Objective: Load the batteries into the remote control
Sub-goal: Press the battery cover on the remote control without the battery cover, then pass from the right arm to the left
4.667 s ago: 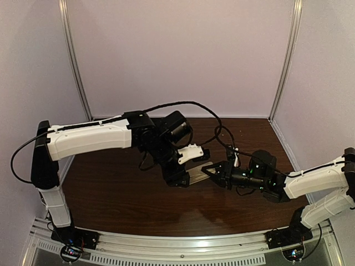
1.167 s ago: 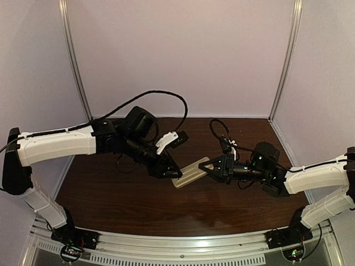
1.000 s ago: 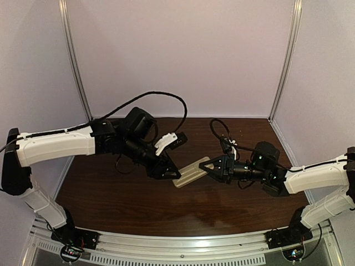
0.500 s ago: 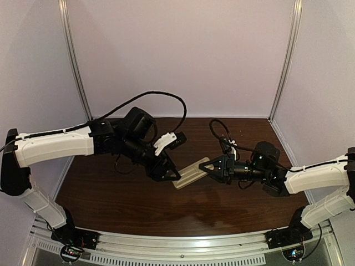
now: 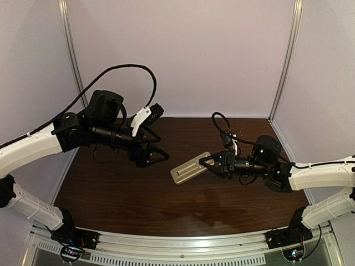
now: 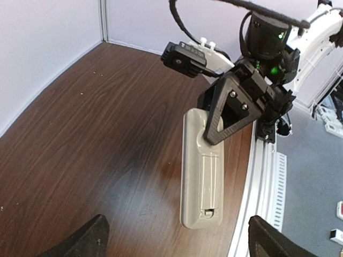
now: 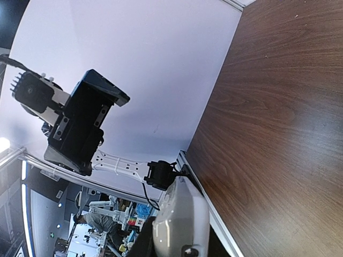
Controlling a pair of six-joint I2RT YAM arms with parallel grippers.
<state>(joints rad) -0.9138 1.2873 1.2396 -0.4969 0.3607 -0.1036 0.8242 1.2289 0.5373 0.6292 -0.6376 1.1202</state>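
left gripper (image 5: pixel 161 148) open, right gripper (image 5: pixel 206 162) holding the remote control (image 5: pixel 187 168)
the left gripper hangs with jaws spread wide, well apart from the remote control; the right gripper is clamped on its right end, grey back up, above the dark wooden tabletop (image 5: pixel 122 194).

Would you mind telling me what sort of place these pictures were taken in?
Probably a robotics lab test booth: plain white walls on aluminium posts enclose a wooden table, with a left arm and right arm mounted on a metal rail.
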